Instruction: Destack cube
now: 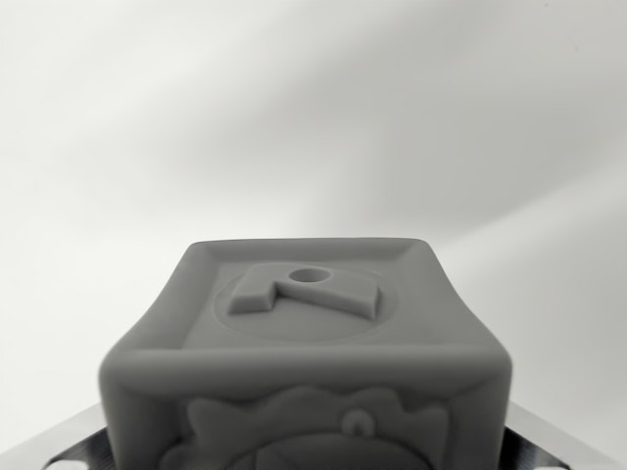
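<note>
A grey cube (304,362) fills the lower centre of the wrist view, its raised-rim top face bearing an embossed shape, no legible writing. Blank pale surface (313,117) surrounds it. The gripper's fingers aren't visible, so their opening cannot be told.

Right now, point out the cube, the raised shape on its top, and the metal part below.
cube (304,392), wrist view, front upper edge.
raised shape (294,291), wrist view, middle of the relief on the top face.
metal part (544,446), wrist view, bottom right, shiny surface.

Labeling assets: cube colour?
Plain grey cube with raised relief shapes, seen in the wrist view.
</note>
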Motion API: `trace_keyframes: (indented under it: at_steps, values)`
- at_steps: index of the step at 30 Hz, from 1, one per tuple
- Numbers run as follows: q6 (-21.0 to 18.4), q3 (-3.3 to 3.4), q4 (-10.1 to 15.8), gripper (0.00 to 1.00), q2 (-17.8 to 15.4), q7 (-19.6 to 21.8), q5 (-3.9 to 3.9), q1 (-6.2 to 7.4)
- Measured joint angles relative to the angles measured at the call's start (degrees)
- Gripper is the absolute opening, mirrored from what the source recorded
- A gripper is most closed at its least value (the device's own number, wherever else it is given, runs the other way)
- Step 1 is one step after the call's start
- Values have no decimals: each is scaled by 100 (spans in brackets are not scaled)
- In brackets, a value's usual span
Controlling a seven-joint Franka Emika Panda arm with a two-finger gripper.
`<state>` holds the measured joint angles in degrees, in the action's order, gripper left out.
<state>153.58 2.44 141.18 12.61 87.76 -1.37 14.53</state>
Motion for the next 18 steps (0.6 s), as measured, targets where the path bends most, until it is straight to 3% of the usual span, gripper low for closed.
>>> trace_keyframes:
  at_steps: [18]
  values:
    - [81, -34, -155, 0, 246, 278, 0, 338]
